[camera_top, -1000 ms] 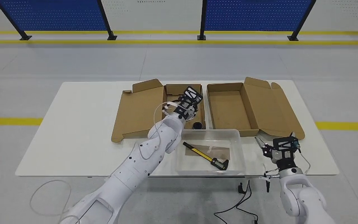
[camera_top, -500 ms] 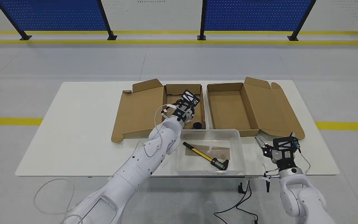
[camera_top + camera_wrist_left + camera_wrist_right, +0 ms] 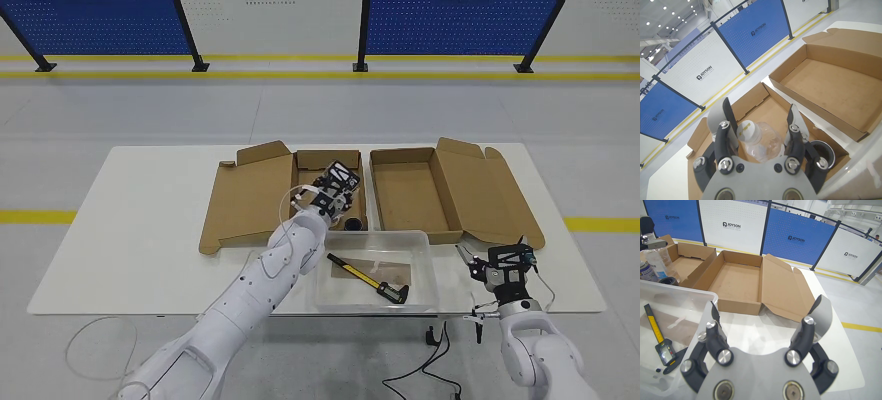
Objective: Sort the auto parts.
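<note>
The clear plastic bottle with a white cap is over the near end of the left carton, being released by the left gripper. One finger is beside the cap and neck and the other beside the shoulder, as the jaws open around the bottle. The gripper body hides the lower half of the bottle in the left wrist view. In the right wrist view, whether its base rests on the carton floor cannot be determined. A black ring lies in the near corner of the same carton, just beside the bottle and partly covered by a finger link. A spray can stands near the bottle and is cut off at the frame edge. The right carton lies open beside the left one with its flaps spread. In front of both cartons sits a clear bin containing a yellow-and-black digital caliper. A small dark piece beside the caliper is too small to identify. The right gripper is at the near right corner of the table, well apart from the bottle, with its jaws spread wide and nothing between them.
</note>
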Motion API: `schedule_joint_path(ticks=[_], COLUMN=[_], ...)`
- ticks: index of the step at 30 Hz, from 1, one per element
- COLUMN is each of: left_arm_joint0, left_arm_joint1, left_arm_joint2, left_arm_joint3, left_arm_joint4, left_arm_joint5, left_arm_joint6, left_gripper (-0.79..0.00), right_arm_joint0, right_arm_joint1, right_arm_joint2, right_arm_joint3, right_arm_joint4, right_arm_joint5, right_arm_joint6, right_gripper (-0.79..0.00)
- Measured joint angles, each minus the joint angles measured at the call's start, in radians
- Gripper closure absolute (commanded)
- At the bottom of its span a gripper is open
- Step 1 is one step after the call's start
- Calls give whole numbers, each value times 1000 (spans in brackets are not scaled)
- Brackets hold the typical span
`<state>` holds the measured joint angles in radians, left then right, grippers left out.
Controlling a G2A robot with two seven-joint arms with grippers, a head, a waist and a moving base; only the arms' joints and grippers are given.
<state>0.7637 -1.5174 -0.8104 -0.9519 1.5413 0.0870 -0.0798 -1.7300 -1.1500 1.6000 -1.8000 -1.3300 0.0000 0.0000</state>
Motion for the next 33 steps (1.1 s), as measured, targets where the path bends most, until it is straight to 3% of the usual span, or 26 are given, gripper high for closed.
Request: schedule_joint_path(ticks=[7, 13, 19, 26, 33], left_arm_joint0=[27, 98, 238, 462, 644], left_arm_joint1=[6, 28, 62, 98, 116], left_arm_joint2=[-25, -76, -170, -308, -382], left_arm_joint3=[-60, -204, -435, -749, -892], left_arm_joint4=[39, 90, 109, 45, 24], left_arm_joint5=[9, 6, -31, -79, -67], left_arm_joint6=[-20, -66, -129, -187, -151], left_gripper=[-785, -785, -785, -785, -785], right_arm_joint0=[0, 0, 0, 0, 0], right_arm_joint1=[0, 0, 0, 0, 0], right_arm_joint2=[0, 0, 0, 0, 0], right_arm_joint3=[0, 0, 0, 0, 0], right_arm_joint4=[0, 0, 0, 0, 0], right_arm_joint5=[0, 0, 0, 0, 0], right_arm_joint6=[0, 0, 0, 0, 0], right_gripper=[-785, -785, -785, -785, -785])
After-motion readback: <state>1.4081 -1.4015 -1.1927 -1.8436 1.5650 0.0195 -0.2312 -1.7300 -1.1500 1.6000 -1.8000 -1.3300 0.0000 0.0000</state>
